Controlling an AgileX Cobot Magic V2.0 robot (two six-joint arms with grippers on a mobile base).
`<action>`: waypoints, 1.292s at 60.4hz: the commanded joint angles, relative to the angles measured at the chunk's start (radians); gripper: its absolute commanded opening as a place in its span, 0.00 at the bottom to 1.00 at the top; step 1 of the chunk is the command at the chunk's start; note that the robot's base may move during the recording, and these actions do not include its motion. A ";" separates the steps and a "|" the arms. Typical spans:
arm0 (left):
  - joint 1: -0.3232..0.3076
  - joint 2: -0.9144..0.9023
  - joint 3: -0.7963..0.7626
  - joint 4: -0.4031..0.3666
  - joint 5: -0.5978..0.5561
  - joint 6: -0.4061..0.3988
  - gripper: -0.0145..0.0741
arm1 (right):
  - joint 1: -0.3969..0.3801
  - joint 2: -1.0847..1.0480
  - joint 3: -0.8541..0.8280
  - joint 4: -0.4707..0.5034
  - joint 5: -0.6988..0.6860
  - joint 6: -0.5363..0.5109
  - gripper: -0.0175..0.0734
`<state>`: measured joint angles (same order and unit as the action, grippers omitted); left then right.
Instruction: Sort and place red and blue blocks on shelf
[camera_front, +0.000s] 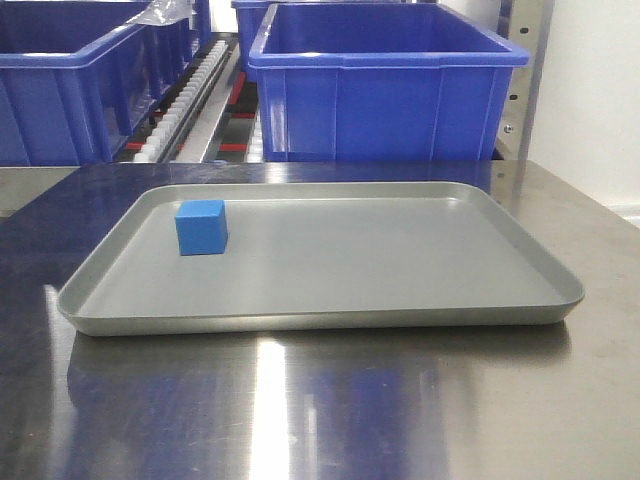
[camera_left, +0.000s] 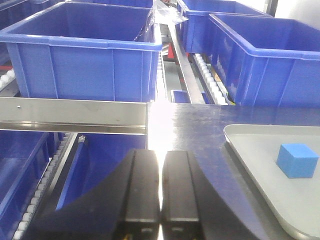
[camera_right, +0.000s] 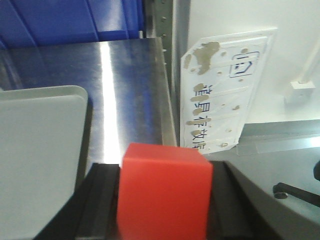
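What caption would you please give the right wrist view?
Right gripper shut on the red block, grey tray alongside.

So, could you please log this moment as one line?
right gripper: shut on red block | left gripper: shut, empty | blue block: on tray

We saw a grey tray (camera_front: 400, 260) flat on the steel table (camera_front: 400, 420) (glare-streaked) and a peeling label (camera_right: 220, 95) on the wall (camera_right: 250, 17).

You had a glossy, mirror-smooth steel table (camera_front: 420, 410), a dull grey metal tray (camera_front: 320, 320), a matt blue block (camera_front: 201, 228), a matt red block (camera_right: 165, 192), and smooth, slightly shiny blue plastic bins (camera_front: 385, 110).
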<state>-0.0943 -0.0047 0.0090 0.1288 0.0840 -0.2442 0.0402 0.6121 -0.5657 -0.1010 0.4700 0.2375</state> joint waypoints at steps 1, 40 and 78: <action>-0.002 -0.020 0.038 -0.008 -0.090 -0.001 0.31 | -0.025 -0.059 0.032 -0.002 -0.093 -0.003 0.25; -0.002 -0.020 0.038 -0.008 -0.090 -0.001 0.31 | -0.036 -0.097 0.068 0.005 -0.104 -0.003 0.25; -0.002 -0.020 0.038 -0.008 -0.090 -0.001 0.31 | -0.036 -0.097 0.068 0.005 -0.104 -0.003 0.25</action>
<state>-0.0943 -0.0047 0.0090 0.1288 0.0840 -0.2442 0.0123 0.5135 -0.4699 -0.0908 0.4506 0.2375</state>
